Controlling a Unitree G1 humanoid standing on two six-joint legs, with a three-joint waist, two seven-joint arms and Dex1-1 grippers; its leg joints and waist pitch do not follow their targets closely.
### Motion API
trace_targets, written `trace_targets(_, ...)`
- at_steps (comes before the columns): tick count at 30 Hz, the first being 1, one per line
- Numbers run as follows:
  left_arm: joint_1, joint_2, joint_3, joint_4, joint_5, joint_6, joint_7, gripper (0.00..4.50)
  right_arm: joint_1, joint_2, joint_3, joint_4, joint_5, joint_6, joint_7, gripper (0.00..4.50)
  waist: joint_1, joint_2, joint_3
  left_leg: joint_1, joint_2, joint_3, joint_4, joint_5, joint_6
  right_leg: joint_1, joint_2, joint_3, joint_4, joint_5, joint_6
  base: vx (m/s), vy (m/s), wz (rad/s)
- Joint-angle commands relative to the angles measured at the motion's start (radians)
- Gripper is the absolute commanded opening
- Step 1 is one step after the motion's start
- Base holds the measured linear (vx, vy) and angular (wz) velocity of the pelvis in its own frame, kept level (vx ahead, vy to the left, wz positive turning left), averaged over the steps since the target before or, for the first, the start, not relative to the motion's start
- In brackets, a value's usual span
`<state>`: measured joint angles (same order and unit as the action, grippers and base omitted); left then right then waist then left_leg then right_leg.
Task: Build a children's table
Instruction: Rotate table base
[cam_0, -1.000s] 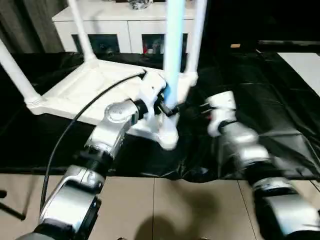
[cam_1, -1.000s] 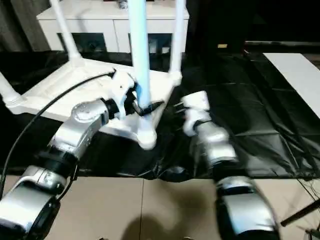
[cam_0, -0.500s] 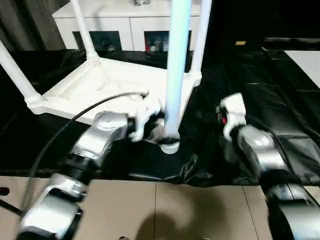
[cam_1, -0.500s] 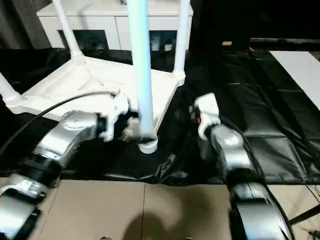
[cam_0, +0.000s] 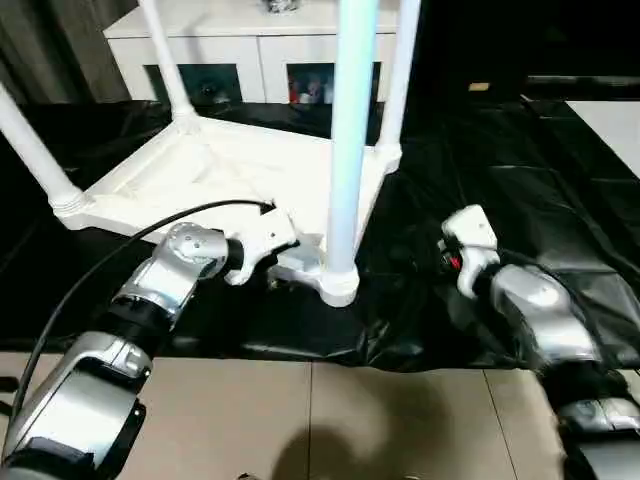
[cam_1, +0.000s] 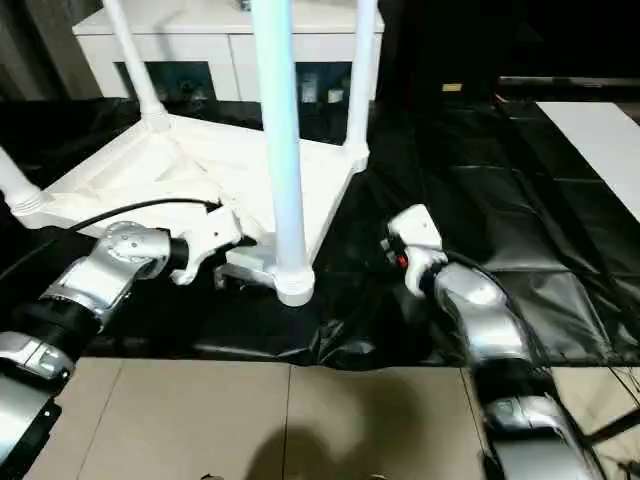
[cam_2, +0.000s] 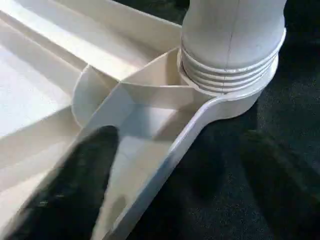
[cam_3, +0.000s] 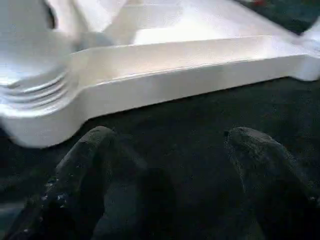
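The children's table lies upside down on the black cover, its ribbed white underside (cam_0: 240, 165) facing up and its tapered legs standing in the corner sockets. The nearest leg (cam_0: 350, 120) rises from the front corner socket (cam_0: 338, 285). My left gripper (cam_0: 287, 263) is low beside that socket, open. One black finger (cam_2: 75, 190) hangs over the ribbed underside, and the table's rim (cam_2: 165, 160) runs between the fingers. My right gripper (cam_3: 170, 145) is open over bare black cover, right of the corner, holding nothing.
A white cabinet with glass doors (cam_0: 250, 50) stands behind the work table. The black cover (cam_0: 520, 170) is wrinkled at the front edge, with beige floor tiles (cam_0: 330, 420) below. A black cable (cam_0: 120, 260) arcs over my left forearm. A white surface (cam_0: 610, 125) lies far right.
My left gripper has come off the base of the nearest leg and dropped left to the rim by the socket. My right gripper has pulled back towards me and lower.
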<state>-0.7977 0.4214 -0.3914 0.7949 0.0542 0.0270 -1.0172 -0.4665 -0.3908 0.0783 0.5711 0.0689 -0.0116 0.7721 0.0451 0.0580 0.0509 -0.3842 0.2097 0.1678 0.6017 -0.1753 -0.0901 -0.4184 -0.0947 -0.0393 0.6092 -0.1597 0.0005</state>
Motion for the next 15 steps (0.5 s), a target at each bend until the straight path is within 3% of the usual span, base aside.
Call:
trace_targets(1, -0.026, 0.000, -0.005, 0.026, 0.021, 0.000, -0.012, 3.76, 0.010, -0.017, 0.019, -0.058, 0.003, 0.014, 0.036, 3.85, 0.003, -0.004, -0.074, 0.014, -0.003, 0.009, -0.071, -0.269, 0.047, 0.061, -0.021, 0.012, -0.072, -0.208, -0.239, 0.000, 0.000, 0.00)
trace_targets(8, -0.079, -0.037, -0.015, 0.171, 0.068, -0.047, 0.066, 3.23, 0.062, -0.049, 0.063, -0.187, 0.002, 0.063, 0.110, 3.85, 0.003, -0.010, -0.075, 0.010, -0.005, 0.008, -0.069, -0.252, 0.060, 0.064, -0.021, 0.013, -0.073, -0.200, -0.233, 0.000, 0.000, 0.00)
trace_targets(15, -0.110, -0.052, -0.042, 0.257, 0.120, -0.035, 0.031, 2.72, 0.097, -0.082, 0.102, -0.277, -0.003, 0.112, 0.165, 3.85, 0.007, -0.015, -0.072, 0.009, -0.004, 0.009, -0.070, -0.248, 0.064, 0.062, -0.022, 0.015, -0.078, -0.217, -0.225, 0.000, 0.000, 0.00)
